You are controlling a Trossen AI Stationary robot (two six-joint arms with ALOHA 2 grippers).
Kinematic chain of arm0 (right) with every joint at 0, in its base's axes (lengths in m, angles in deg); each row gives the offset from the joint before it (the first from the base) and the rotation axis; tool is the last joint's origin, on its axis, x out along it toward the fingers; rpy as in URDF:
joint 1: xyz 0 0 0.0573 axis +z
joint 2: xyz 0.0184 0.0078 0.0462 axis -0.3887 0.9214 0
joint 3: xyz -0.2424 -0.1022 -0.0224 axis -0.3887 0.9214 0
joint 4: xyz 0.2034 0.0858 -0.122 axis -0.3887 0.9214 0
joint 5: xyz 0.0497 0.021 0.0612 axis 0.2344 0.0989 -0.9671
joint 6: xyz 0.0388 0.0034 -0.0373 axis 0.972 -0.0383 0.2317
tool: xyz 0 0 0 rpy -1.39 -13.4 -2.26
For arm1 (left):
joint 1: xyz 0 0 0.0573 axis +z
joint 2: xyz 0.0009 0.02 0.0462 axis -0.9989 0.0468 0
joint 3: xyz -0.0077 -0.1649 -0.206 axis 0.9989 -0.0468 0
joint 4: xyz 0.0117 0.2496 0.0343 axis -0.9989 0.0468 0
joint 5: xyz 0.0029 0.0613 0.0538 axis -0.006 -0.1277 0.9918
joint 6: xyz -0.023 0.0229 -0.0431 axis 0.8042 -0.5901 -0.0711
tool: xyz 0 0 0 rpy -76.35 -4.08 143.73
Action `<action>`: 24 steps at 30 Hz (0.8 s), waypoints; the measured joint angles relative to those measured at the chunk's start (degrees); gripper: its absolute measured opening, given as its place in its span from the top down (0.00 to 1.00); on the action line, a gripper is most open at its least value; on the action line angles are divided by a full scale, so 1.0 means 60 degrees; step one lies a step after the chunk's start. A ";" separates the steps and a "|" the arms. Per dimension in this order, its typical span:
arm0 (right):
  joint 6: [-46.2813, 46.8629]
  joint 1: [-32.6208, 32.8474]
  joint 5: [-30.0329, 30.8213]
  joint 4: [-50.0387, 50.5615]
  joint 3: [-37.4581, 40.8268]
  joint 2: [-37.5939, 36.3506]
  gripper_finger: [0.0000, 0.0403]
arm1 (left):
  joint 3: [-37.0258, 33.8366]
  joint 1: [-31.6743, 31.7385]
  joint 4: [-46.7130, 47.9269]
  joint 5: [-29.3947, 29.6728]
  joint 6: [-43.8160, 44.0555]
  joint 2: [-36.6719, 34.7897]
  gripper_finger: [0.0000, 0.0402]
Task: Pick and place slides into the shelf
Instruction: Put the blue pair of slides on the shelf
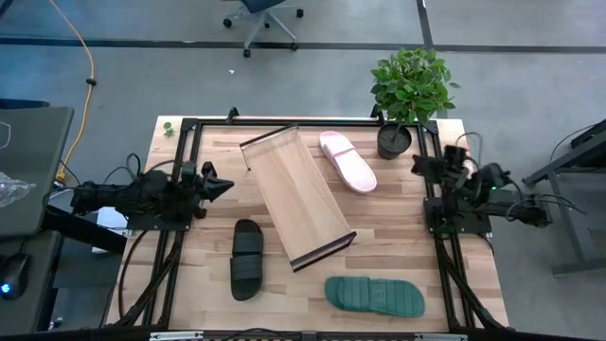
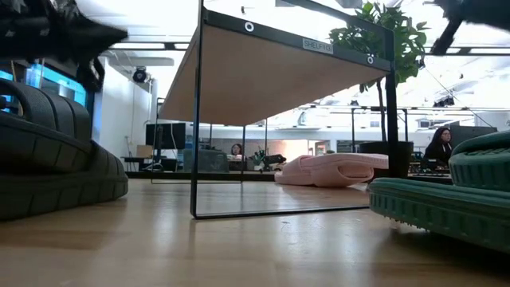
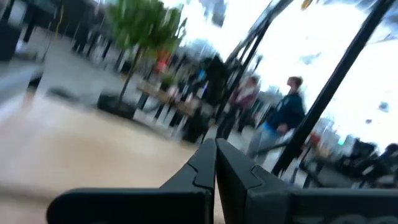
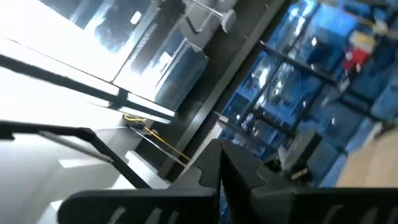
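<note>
Three slides lie loose around the shelf; both arms are moving at the table's sides with jaws pressed together and empty.

From the left: the left gripper (image 1: 225,187) hangs at the table's (image 1: 398,237) left edge, its tip pointing inward, fingers (image 3: 216,163) meeting with nothing between them; the black slide (image 1: 246,258) lies near the front, just left of the shelf (image 1: 295,194); the shelf sits diagonally mid-table, its top bare; the dark green slide (image 1: 375,295) lies sole down at the front, right of the shelf's near end; the pale pink slide (image 1: 347,161) lies behind, beside a potted plant (image 1: 409,90); the right gripper (image 1: 418,164) is at the right edge near the pot, jaws likewise closed on nothing.
</note>
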 joint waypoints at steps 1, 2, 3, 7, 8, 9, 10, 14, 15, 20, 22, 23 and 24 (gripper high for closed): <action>-0.0263 0.0000 0.0000 0.0129 -0.0284 -0.0009 1.00 | 0.0005 0.0000 -0.0422 0.0025 -0.0087 -0.0001 1.00; -0.0511 0.0000 -0.0001 0.0345 -0.0565 -0.0011 1.00 | 0.0061 0.0000 -0.0753 0.0044 -0.0199 -0.0003 1.00; -0.0735 0.0002 -0.0001 0.0615 -0.0819 -0.0005 1.00 | 0.0178 0.0000 -0.0971 0.0102 -0.0342 0.0000 1.00; -0.1516 0.0000 -0.0016 0.1672 -0.1885 0.0252 1.00 | 0.1125 0.0000 -0.0801 0.0267 -0.1177 0.0050 1.00; -0.1634 0.0000 -0.0019 0.1870 -0.2141 0.0366 1.00 | 0.1463 0.0000 -0.0596 0.0270 -0.1439 0.0129 1.00; -0.1764 0.0000 -0.0033 0.2061 -0.2359 0.0506 1.00 | 0.1795 0.0000 -0.0369 0.0270 -0.1696 0.0220 1.00; -0.1898 0.0004 -0.0052 0.2281 -0.2585 0.0665 1.00 | 0.2174 0.0000 -0.0135 0.0270 -0.1971 0.0352 1.00; -0.2172 0.0004 -0.0158 0.2795 -0.3387 0.1422 1.00 | 0.3909 0.0000 0.1276 0.0261 -0.2926 0.1112 1.00; -0.2172 0.0004 -0.0224 0.2947 -0.3588 0.1672 1.00 | 0.4397 0.0000 0.1828 0.0263 -0.3052 0.1381 1.00; -0.2178 0.0000 -0.0763 0.3640 -0.4488 0.2959 1.00 | 0.6819 0.0000 0.4402 0.0115 -0.3545 0.3032 1.00; -0.2321 0.0003 -0.0995 0.3830 -0.4848 0.3522 1.00 | 0.7680 -0.0002 0.5169 -0.0062 -0.3777 0.3776 1.00; -0.2387 0.0004 -0.1126 0.3984 -0.5044 0.3799 1.00 | 0.8087 -0.0001 0.5467 -0.0146 -0.3921 0.4131 1.00; -0.2486 0.0000 -0.1263 0.4170 -0.5232 0.4066 1.00 | 0.8453 -0.0001 0.5699 -0.0250 -0.4076 0.4479 1.00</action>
